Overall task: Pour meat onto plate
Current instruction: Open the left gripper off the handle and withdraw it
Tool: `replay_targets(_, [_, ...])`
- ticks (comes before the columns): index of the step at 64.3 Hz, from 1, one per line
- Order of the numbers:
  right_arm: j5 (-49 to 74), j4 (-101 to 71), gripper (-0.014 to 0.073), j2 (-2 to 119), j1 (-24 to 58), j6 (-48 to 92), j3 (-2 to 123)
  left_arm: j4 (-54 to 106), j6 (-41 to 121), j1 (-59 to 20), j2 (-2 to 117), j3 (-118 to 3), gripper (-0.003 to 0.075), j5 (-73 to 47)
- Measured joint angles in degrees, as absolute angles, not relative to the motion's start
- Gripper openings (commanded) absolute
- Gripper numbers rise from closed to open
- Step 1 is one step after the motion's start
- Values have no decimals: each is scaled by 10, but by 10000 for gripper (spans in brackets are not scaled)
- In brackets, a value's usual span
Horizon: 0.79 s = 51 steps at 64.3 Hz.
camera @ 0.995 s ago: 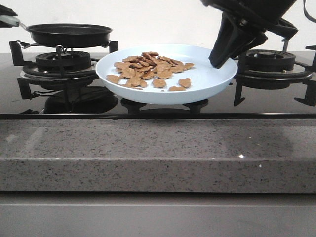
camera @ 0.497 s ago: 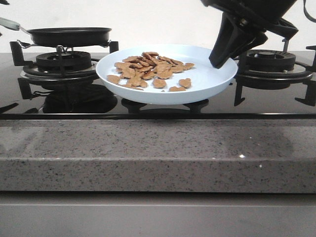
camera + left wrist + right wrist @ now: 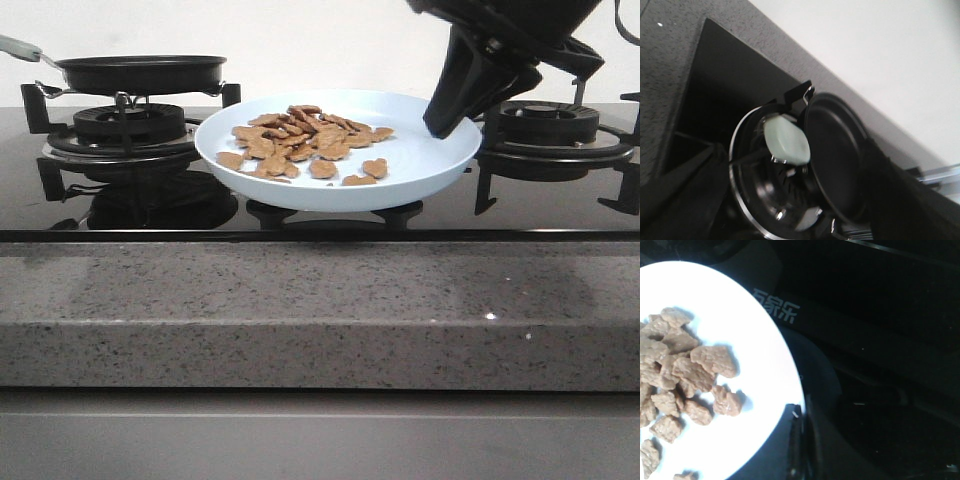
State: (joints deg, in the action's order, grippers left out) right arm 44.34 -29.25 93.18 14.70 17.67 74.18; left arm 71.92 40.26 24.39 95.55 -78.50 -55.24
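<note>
Fingers (image 3: 447, 115) of the right gripper (image 3: 450, 120) pinch the plate (image 3: 420, 165) at its right rim, jaws closed on the edge; the right wrist view shows the dark finger (image 3: 799, 440) lapped over the white lip. The plate sits between the two burners, held roughly level, slightly off the glass hob (image 3: 300, 225) by the look of the gap under it, tho that's hard to confirm.

The meat (image 3: 305, 140) lies in a loose heap toward the plate's left-centre, i.e. away from the right fingers, across the plate's width, w/ a few strays nearer the front edge. None seen on the hob or counter (image 3: 300, 310).

Left gripper: not in the front view, and its wrist cam shows only dark blurred shapes at the frame edge, but the jaws are open. That cam looks down on the black frying pan (image 3: 835, 155), which rests on the left burner (image 3: 770, 190), pale handle (image 3: 786, 142) pointing toward the cam. Pan looks empty; in the front view it sits flat on the grate (image 3: 140, 70), handle end (image 3: 18, 46) sticking out left.

Judgement: the pour appears done, meat on plate, pan parked. What's left likely turns on the right arm, the only one on the plate: set it down flat and let go w/o tipping, since the load sits on the far side from the grip.
</note>
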Motion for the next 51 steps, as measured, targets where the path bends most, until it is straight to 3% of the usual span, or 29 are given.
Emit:
replay_targets(19, [443,-293,-105,932,147,177,742,459,311,165,794,-778,459,-530])
replay_targets(37, [443,-293,-105,932,147,177,742,235,189,16,647,-681,459,-508])
replay_targets(51, [443,-293,-105,932,147,177,742,109,103,-56,575,-605,459,-506])
